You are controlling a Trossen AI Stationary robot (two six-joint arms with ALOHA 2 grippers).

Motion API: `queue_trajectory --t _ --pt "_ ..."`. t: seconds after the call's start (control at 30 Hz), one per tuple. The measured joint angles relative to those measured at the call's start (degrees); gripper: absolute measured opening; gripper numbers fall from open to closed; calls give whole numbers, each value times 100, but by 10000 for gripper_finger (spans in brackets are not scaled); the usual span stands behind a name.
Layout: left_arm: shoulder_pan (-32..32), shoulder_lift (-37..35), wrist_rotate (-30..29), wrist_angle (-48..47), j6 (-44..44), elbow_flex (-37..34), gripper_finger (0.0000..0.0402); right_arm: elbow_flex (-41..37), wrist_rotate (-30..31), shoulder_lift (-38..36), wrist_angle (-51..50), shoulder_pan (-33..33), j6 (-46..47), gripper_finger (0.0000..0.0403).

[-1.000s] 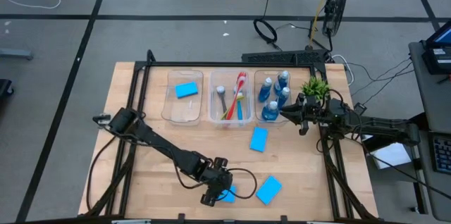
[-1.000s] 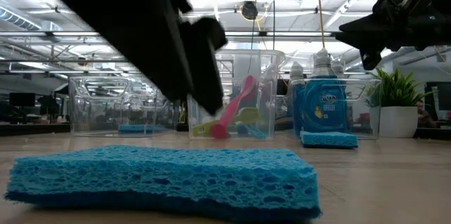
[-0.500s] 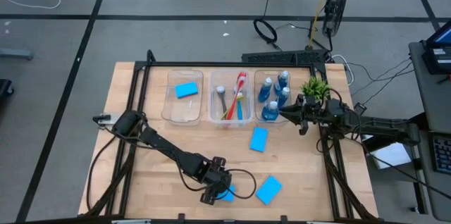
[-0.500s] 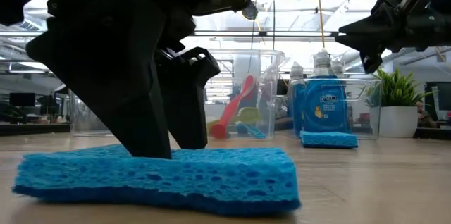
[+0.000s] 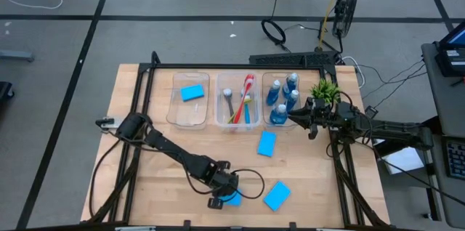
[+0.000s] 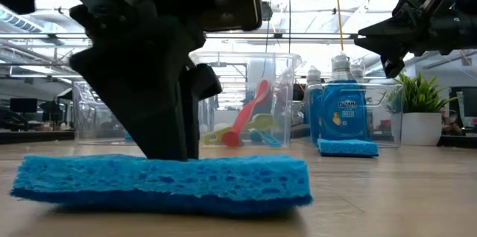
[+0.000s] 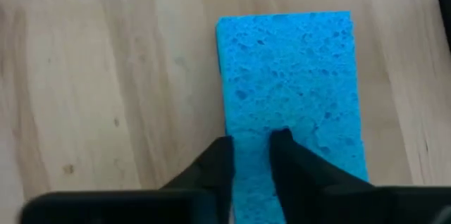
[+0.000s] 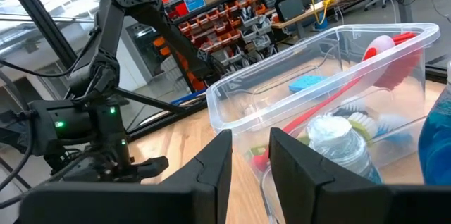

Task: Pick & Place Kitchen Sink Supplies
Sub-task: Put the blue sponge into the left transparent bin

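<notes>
A flat blue sponge [image 6: 164,181] lies flat on the wooden table near its near edge. My left gripper [image 5: 224,197] stands on it, shut on a strip of it. Two more sponges lie loose: one [image 5: 277,195] just to the right, one [image 5: 267,143] at mid-table. Another sponge [image 5: 192,92] lies in the left clear bin. The brushes [image 5: 243,100] are in the middle bin and the blue bottles [image 5: 283,94] in the right bin. My right gripper [image 5: 290,117] hangs above the table by the right bin, fingers a little apart, with nothing between them. My left gripper pinches a narrow strip of the sponge [image 7: 251,136] along one long edge, near one end. One finger is at that edge and the other finger [image 7: 285,155] presses into the top face. The fingers come from above, tipped. The sponge lies flat on the table.
Three clear bins [image 5: 190,111] stand in a row at the far side. A small potted plant [image 5: 325,89] stands right of them. Black frame rails [image 5: 240,66] run round the table. Bare wood lies between the bins and the loose sponges.
My left gripper has come down onto the sponge and drawn its fingers together, taking hold of a strip of it. The sponge stays on the table. My right gripper has kept still.
</notes>
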Motion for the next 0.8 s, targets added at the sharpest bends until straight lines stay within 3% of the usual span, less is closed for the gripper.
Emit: queue_trajectory --t 0.17,0.37,0.47,0.8 --pt "128 0 394 -106 -347 -2 16 0 0 0 0 2 0 86" --pt "248 -91 663 -362 -498 -12 4 0 0 0 0 1 0 86" --pt "272 -235 591 -771 -512 -29 3 0 0 0 1 0 1 86" --pt "443 -1105 -434 -1921 -533 -33 1 -2 2 0 0 0 0 86"
